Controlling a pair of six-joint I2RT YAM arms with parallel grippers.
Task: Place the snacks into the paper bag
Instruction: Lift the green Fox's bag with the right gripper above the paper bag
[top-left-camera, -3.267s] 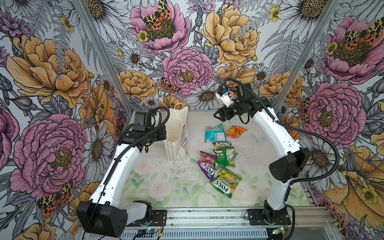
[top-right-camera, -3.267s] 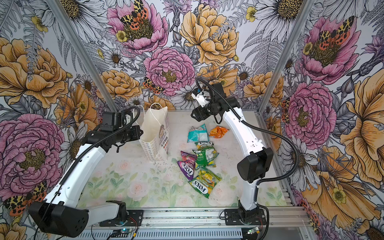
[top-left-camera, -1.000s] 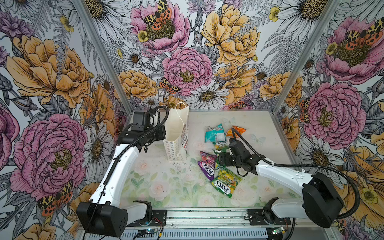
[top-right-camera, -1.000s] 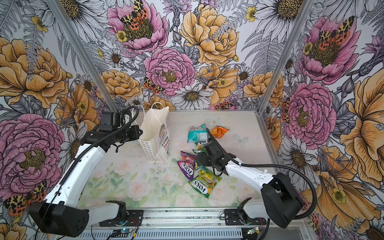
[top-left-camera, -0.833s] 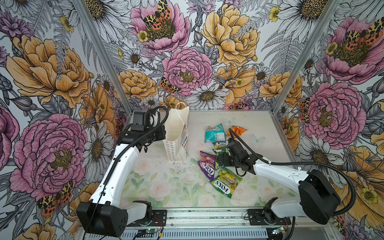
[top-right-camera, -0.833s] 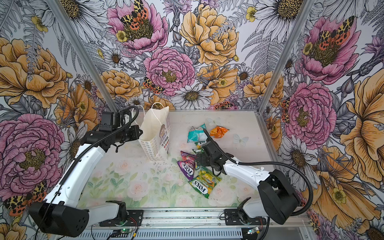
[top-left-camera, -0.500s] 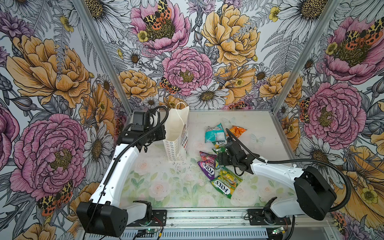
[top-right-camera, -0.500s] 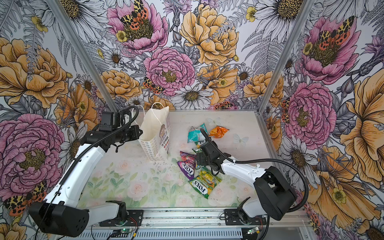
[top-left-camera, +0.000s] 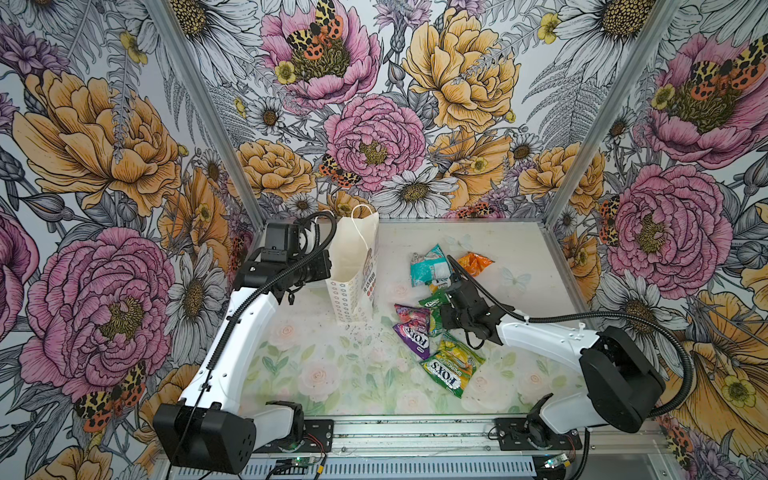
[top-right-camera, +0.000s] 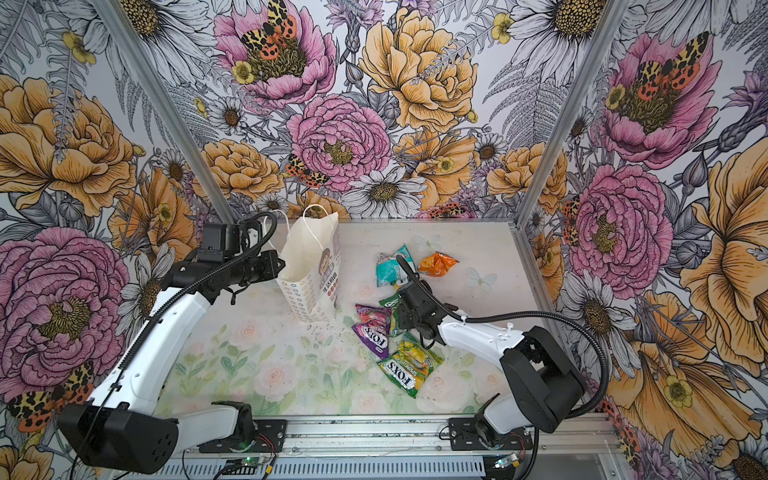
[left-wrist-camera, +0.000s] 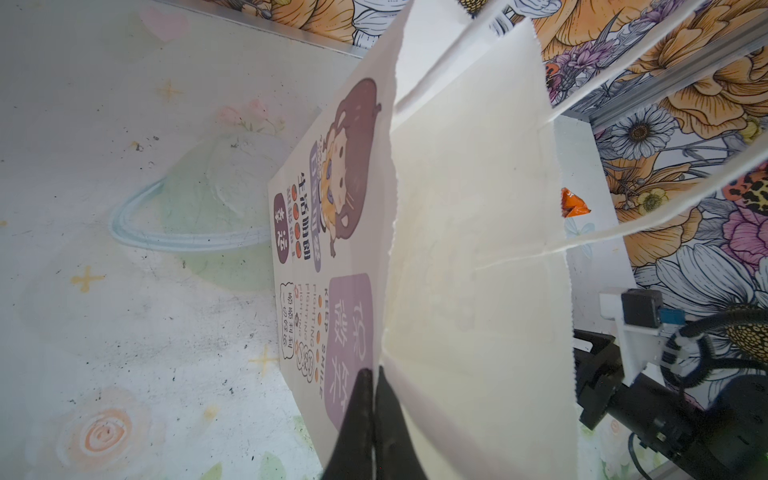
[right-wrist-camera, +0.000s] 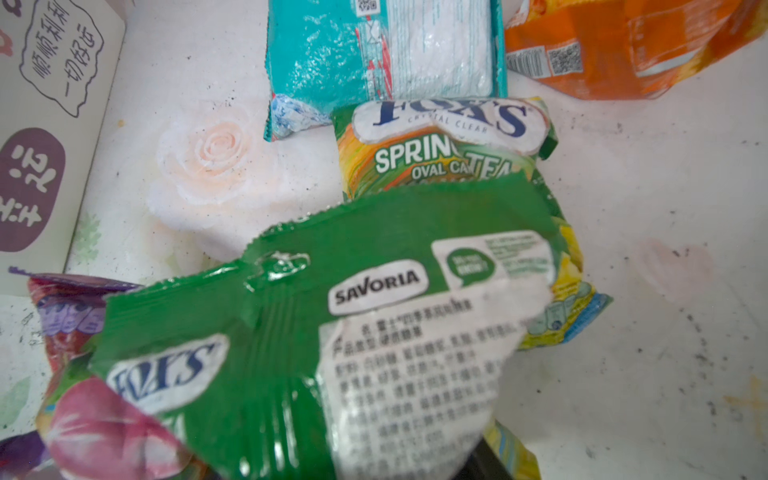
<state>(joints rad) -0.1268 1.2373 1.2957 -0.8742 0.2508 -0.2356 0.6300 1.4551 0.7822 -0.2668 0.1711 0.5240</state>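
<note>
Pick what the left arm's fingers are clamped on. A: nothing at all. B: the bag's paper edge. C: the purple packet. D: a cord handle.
B: in the left wrist view the left fingers are shut together on the paper edge of the paper bag.
</note>
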